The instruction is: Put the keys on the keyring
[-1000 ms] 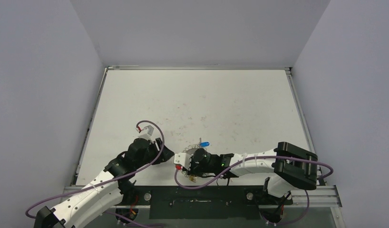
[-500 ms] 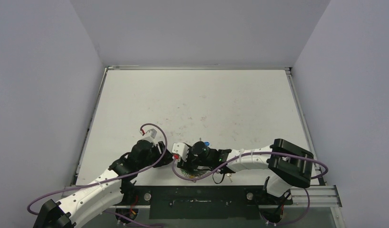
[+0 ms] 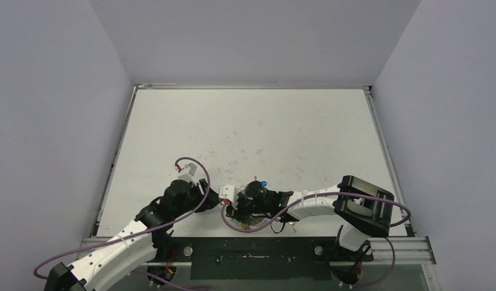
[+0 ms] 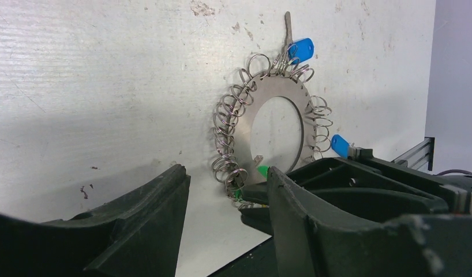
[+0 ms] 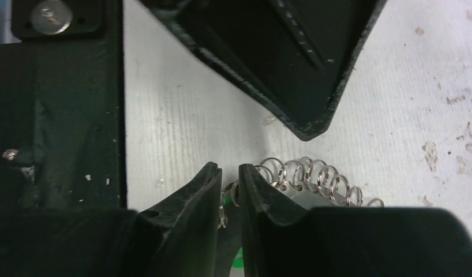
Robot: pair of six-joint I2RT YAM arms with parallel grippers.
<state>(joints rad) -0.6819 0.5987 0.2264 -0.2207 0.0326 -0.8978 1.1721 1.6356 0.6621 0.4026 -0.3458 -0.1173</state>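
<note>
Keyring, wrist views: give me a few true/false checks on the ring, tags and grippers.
1. The keyring lies flat on the table. True.
2. The left gripper is clamped on the ring. False: its jaws stand open, gripping nothing.
3. Two blue tags show at the ring's edge. True.
4. The other tag in view is red. False: it is a green tag.
5. The right gripper is far from the ring. False: its tips sit at the wire loops.
</note>
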